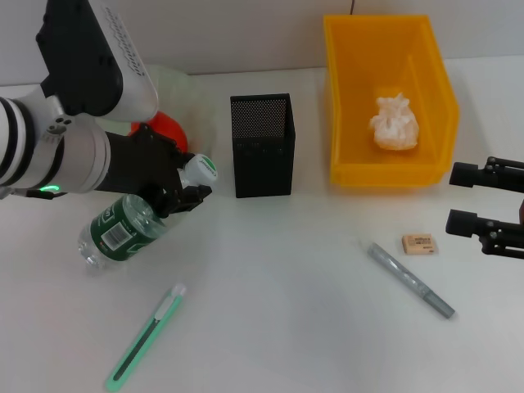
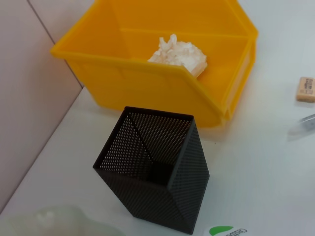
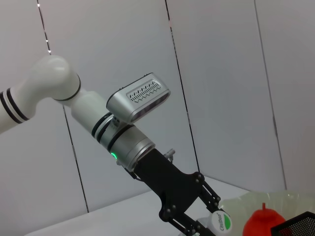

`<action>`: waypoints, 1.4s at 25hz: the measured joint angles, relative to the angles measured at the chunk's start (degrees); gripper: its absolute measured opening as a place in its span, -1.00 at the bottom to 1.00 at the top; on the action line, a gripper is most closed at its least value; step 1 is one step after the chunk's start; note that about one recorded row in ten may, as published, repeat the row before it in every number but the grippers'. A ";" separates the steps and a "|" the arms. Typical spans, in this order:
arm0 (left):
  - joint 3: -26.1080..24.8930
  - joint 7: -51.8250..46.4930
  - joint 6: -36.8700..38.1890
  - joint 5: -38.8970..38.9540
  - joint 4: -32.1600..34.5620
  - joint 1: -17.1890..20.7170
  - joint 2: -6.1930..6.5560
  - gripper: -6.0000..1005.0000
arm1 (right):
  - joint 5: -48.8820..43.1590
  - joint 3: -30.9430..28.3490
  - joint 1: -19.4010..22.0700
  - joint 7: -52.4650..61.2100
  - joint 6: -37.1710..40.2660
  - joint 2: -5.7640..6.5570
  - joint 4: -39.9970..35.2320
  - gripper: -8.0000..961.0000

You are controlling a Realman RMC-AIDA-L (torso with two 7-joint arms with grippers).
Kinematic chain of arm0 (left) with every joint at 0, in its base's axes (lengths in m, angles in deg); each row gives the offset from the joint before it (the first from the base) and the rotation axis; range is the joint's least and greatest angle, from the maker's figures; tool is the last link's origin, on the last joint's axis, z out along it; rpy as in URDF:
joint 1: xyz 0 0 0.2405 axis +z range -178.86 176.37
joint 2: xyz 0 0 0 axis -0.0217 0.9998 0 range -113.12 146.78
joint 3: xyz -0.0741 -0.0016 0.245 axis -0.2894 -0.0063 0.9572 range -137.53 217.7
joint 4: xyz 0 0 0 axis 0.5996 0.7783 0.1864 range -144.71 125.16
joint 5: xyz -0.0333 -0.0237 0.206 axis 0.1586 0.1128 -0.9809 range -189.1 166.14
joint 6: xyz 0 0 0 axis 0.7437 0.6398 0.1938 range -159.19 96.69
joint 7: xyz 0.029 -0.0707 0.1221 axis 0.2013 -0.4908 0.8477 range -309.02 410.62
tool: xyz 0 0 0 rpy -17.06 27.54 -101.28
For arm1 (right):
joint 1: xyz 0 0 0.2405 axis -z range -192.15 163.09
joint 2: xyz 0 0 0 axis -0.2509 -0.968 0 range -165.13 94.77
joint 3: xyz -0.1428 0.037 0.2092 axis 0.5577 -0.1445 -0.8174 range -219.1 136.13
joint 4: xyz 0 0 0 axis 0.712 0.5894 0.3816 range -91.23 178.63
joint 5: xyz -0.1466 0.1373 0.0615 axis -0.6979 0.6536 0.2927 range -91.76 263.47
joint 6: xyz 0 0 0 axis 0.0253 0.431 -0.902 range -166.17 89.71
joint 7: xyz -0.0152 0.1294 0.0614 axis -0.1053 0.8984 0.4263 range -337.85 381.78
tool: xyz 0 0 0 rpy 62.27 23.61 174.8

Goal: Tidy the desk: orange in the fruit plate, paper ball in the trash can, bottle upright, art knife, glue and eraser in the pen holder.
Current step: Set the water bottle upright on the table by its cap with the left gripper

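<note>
Left claw (image 1: pixel 190 190) clamped on tilted bottle (image 1: pixel 123 229) neck; right claw (image 1: pixel 467 199) open, parked.

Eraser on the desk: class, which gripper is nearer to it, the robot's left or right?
Right. The right gripper hovers just beside the eraser, at the desk's right edge. The left gripper is far across the desk, at the bottle near its cap.

A plain white desk surface (image 1: pixel 278 278) fills most of the head view, evenly lit with soft, faint shadows. Along its far edge stands a pale grey wall (image 1: pixel 246 33). The right wrist view shows this wall (image 3: pixel 221 73) made of tall flat panels separated by thin dark vertical seams.
</note>
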 joint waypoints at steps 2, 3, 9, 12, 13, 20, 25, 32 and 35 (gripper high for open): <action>-0.11 -0.04 0.00 0.02 0.31 0.29 0.00 -0.12 | 0.00 0.00 -0.11 0.00 -0.01 0.00 0.00 0.37; -0.17 -0.06 0.00 0.07 0.48 0.45 0.00 -0.12 | 0.00 0.00 -0.18 0.01 -0.01 0.00 0.00 0.37; -1.42 -0.41 -0.02 0.22 0.72 0.96 -0.01 -0.13 | -0.03 0.00 -0.43 0.12 -0.02 0.05 0.00 0.37; -1.57 -0.67 -0.15 0.30 1.03 1.38 -0.02 -0.12 | -0.05 0.00 -0.44 0.19 -0.01 0.11 0.00 0.37; -1.58 -0.77 -0.20 0.52 1.55 1.85 -0.02 -0.12 | -0.06 0.00 -0.47 0.22 -0.01 0.16 0.00 0.37; -3.04 -0.81 -0.09 2.70 3.08 3.00 0.03 -0.12 | -0.09 0.27 -0.73 0.28 -0.70 0.41 0.00 0.37; -3.19 -0.81 0.09 3.28 3.70 3.41 0.09 -0.13 | -0.09 0.35 -0.84 0.31 -0.86 0.45 0.00 0.37; -3.20 -0.80 0.32 3.30 4.41 3.58 0.09 -0.12 | -0.09 0.33 -0.88 0.37 -1.07 0.53 0.00 0.37; -3.20 -0.80 0.34 3.31 5.08 3.85 0.06 -0.12 | -0.09 0.42 -0.88 0.41 -1.24 0.53 0.00 0.36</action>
